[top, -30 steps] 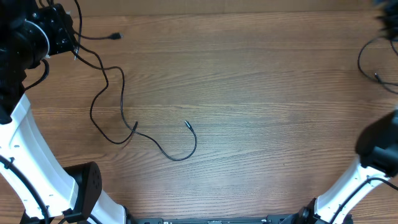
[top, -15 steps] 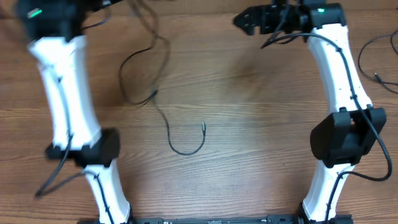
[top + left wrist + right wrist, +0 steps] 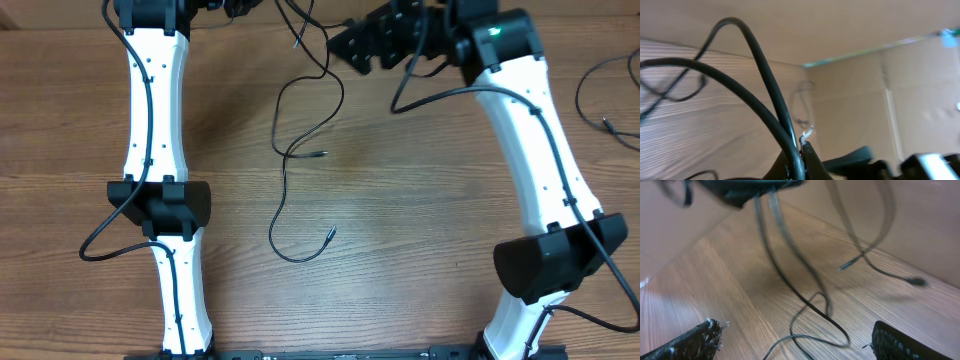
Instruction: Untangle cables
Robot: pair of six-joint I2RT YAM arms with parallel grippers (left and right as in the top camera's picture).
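Thin black cables (image 3: 284,150) hang from the top of the overhead view and trail down the wooden table, with one plug end (image 3: 322,154) near the middle and another (image 3: 330,233) lower down. My left gripper (image 3: 250,6) is at the far edge, shut on the cables; the left wrist view shows two black strands (image 3: 765,75) pinched in its jaws (image 3: 800,160). My right gripper (image 3: 345,45) is open, just right of the hanging strands. In the right wrist view the cables (image 3: 800,300) lie on the table beyond its spread fingers (image 3: 795,335).
Another thin black cable (image 3: 598,105) lies at the right edge of the table. Both white arms (image 3: 150,120) (image 3: 530,130) stretch across the table from the near edge. A cardboard wall (image 3: 920,100) stands behind the table's far edge.
The left gripper has moved right along the far edge, dragging the cables right with it. The right arm has swung left and come close to the hanging strands.
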